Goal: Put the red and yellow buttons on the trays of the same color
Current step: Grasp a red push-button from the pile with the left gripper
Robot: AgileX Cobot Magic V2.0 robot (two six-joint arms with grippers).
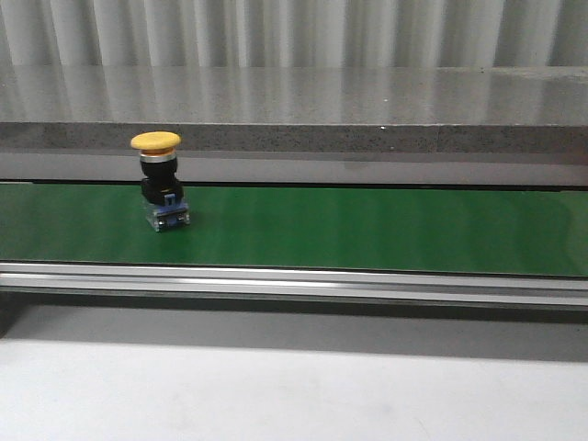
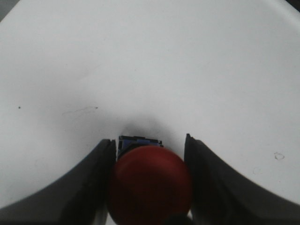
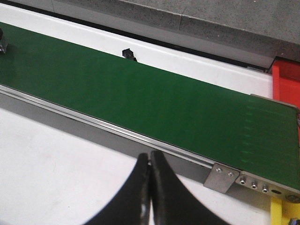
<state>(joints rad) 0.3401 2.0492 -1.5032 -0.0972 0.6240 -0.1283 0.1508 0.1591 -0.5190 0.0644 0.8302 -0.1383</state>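
A yellow button (image 1: 155, 142) with a black and blue body stands upright on the green conveyor belt (image 1: 367, 230), at its left. In the left wrist view a red button (image 2: 150, 185) sits between the two dark fingers (image 2: 93, 187), its blue base pointing down at a white surface (image 2: 150, 70). My left gripper (image 2: 150, 143) is shut on it. My right gripper (image 3: 151, 155) is shut with nothing in it, over the white table just in front of the belt's rail. The corner of a red tray (image 3: 287, 80) shows past the belt's end. Neither gripper appears in the front view.
The belt's metal rail (image 3: 117, 133) and end bracket (image 3: 224, 177) lie just beyond my right gripper. A yellow piece (image 3: 280, 212) shows under the belt's end; I cannot tell what it is. A grey stone ledge (image 1: 294, 101) runs behind the belt.
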